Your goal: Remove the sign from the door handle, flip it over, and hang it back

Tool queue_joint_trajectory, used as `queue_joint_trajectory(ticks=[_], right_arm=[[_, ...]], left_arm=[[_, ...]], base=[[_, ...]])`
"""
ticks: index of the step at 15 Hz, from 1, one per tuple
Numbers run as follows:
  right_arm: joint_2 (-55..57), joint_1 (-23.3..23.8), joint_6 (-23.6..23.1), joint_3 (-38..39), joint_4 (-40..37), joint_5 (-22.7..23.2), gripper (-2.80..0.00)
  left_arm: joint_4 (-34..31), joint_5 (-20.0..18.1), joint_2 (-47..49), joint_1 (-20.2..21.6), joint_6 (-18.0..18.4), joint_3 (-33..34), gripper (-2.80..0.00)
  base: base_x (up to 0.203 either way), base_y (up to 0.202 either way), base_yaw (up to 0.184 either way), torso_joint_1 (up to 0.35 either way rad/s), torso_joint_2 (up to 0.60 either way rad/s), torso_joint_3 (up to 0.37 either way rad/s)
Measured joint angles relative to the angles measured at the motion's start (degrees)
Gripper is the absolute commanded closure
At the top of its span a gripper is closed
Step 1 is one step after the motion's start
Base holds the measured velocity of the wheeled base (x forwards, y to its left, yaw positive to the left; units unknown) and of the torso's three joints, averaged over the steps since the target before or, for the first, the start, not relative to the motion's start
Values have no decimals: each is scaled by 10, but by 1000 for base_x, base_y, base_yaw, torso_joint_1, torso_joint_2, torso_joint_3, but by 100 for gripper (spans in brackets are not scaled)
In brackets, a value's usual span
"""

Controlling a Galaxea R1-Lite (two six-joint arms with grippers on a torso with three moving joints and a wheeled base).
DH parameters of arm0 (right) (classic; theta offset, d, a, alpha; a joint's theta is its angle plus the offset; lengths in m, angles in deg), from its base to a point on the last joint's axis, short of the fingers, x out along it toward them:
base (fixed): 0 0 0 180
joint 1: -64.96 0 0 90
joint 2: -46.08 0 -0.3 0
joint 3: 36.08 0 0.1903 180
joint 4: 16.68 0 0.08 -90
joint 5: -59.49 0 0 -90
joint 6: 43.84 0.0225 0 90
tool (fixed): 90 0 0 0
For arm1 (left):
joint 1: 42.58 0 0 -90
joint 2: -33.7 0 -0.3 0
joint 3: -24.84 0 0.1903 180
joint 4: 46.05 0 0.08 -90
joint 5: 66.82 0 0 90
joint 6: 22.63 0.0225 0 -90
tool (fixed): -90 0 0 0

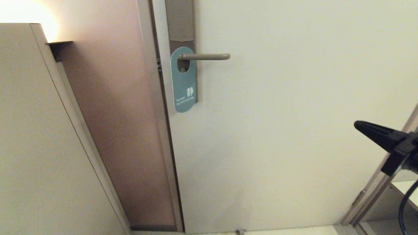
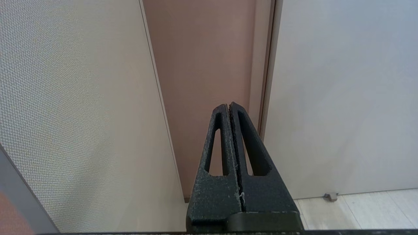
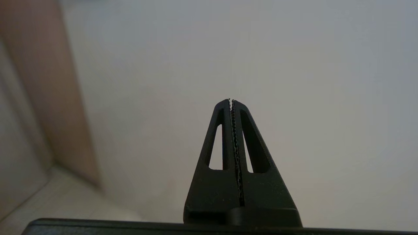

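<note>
The sign (image 1: 183, 80) hangs on the door handle (image 1: 205, 56), its round hole looped over the lever close to the tall brownish backplate (image 1: 180, 21). Its blue side faces out, with white lettering near its lower end. The sign lies flat against the pale door (image 1: 294, 114), covering the lower part of the backplate, and the lever's rounded end points away from the door's edge.

The right gripper (image 1: 356, 124) is well below the handle and far off to the lever-end side of it, near the door's hinge side. Its two fingers are pressed together, holding nothing and touching nothing; in the right wrist view the right gripper (image 3: 231, 100) points at bare door with its toothed pads meeting.

The left gripper (image 2: 228, 105) is also closed and empty, seen only in its own wrist view, aimed at the pinkish-brown wall strip (image 2: 202, 65) beside the door frame, low near the floor (image 2: 359, 209).
</note>
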Motion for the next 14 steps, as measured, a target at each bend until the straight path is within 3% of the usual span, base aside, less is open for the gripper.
queue_joint_trajectory(ticks=[7,10,14], right_arm=[[-236,-2,50,199,-46,-32,0],[-340,4,73,226,-146,-64,0],[-461,40,82,233,-301,-70,0]], left_arm=[[0,0,0,0,0,0,0],[0,0,0,0,0,0,0],[0,0,0,0,0,0,0]], base=[[0,0,0,0,0,0],[0,0,0,0,0,0],[0,0,0,0,0,0]])
